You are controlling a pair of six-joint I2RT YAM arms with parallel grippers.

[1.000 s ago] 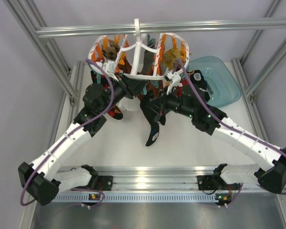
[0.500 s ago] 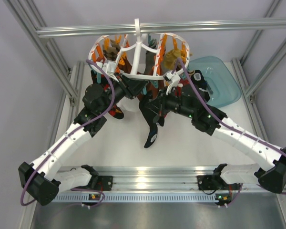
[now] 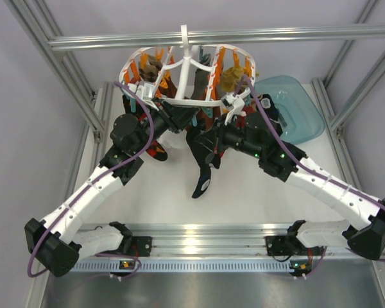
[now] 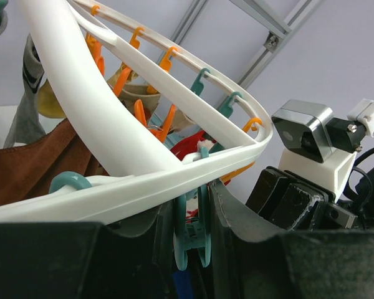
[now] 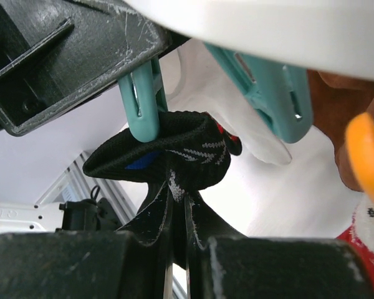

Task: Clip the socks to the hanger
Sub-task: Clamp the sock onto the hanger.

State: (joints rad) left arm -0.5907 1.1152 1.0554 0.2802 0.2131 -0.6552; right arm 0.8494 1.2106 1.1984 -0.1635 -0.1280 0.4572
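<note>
Above the far edge of the tabletop (image 3: 244, 199), the left gripper (image 4: 186, 215) squeezes a teal clip (image 4: 191, 244) under the hanger (image 4: 112, 134). The right gripper (image 5: 177, 249) is pinched tight on the dark sock (image 5: 174, 146), whose bunched top touches that clip.

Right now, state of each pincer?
Left pincer: shut on a teal plastic clip.
Right pincer: shut on a dark navy-black sock with white and blue patches.

One hanger (image 3: 184, 64), one dangling navy sock (image 3: 202, 174), one teal tub (image 3: 303, 115), two robot arms (image 3: 93, 189) (image 3: 327, 186)

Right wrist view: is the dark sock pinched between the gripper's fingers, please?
Yes, the right gripper's fingers clamp the dark sock.
</note>
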